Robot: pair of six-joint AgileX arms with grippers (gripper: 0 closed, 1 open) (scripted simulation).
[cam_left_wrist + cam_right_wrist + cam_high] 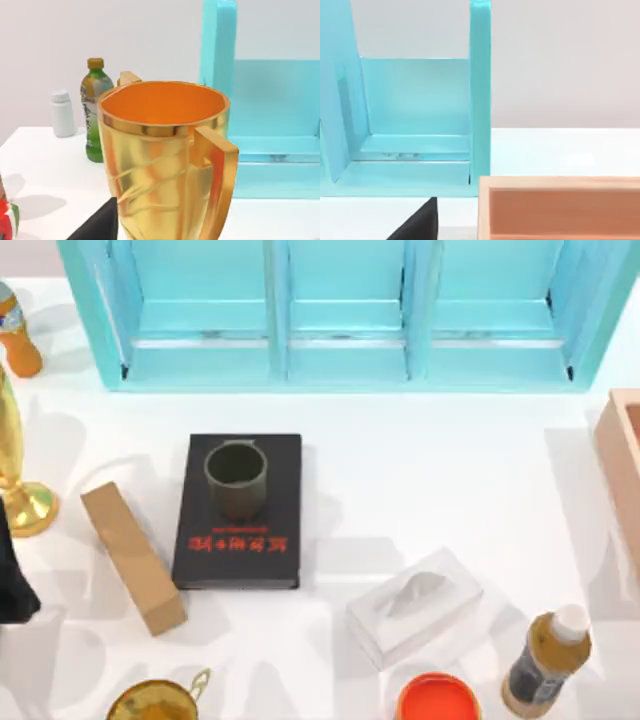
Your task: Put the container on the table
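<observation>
container (237, 478) on book (238, 530), fingers apart

Container (236, 478) upright on black book (238, 540) — left of centre on table (450, 480); turquoise cabinet (345, 315) far side.

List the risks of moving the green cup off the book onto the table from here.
1. The container stands on the black book, so a clumsy grasp may tip it or drag the book along.
2. Bare table right of the book is wide, but the cardboard block and tissue box lie close, so set-down could bump them.
3. A tall gold cup stands close before the left wrist camera, so that arm might knock it when it moves.
</observation>
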